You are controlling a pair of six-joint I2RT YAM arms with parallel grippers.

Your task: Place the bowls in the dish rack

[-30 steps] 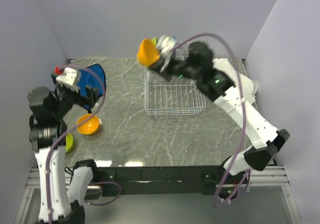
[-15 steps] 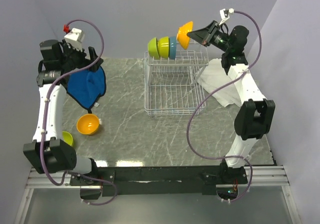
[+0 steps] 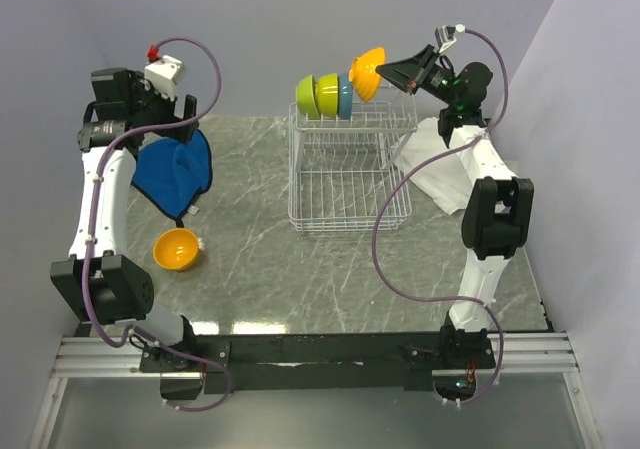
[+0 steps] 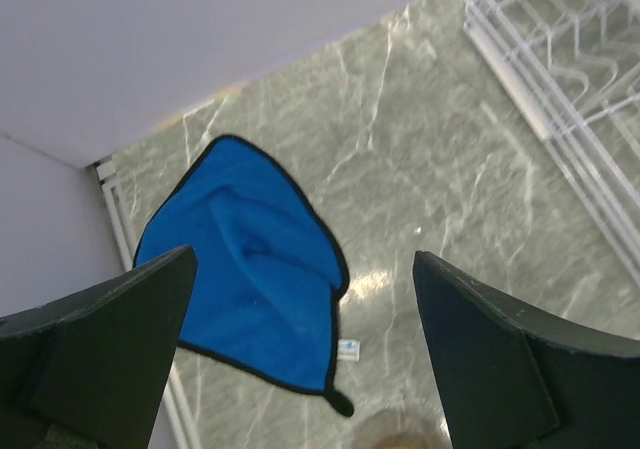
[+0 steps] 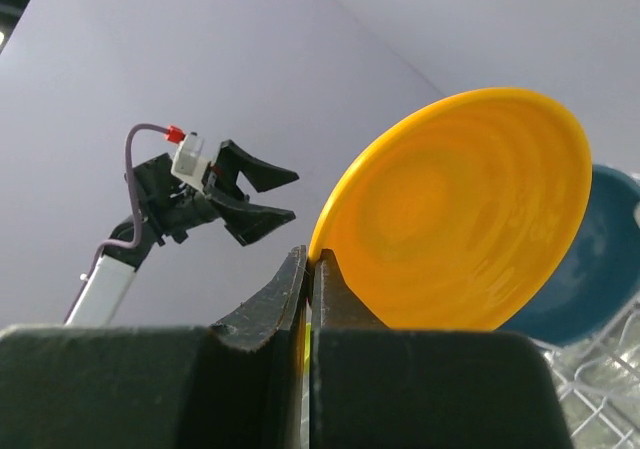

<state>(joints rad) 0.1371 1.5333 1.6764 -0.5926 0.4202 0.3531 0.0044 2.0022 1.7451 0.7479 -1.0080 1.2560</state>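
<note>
The orange bowl [image 3: 367, 69] is held on edge by its rim in the clenched right gripper [image 3: 385, 72] above the tabletop's far edge — just beside the blue bowl [image 3: 345, 96], toward the right edge, over the dish rack [image 3: 348, 184] — while the released left gripper [image 4: 302, 257] is raised above the far left corner.

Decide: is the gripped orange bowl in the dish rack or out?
Out: the right gripper pinches the orange bowl by its rim, higher than the light blue bowl in the dish rack.
</note>
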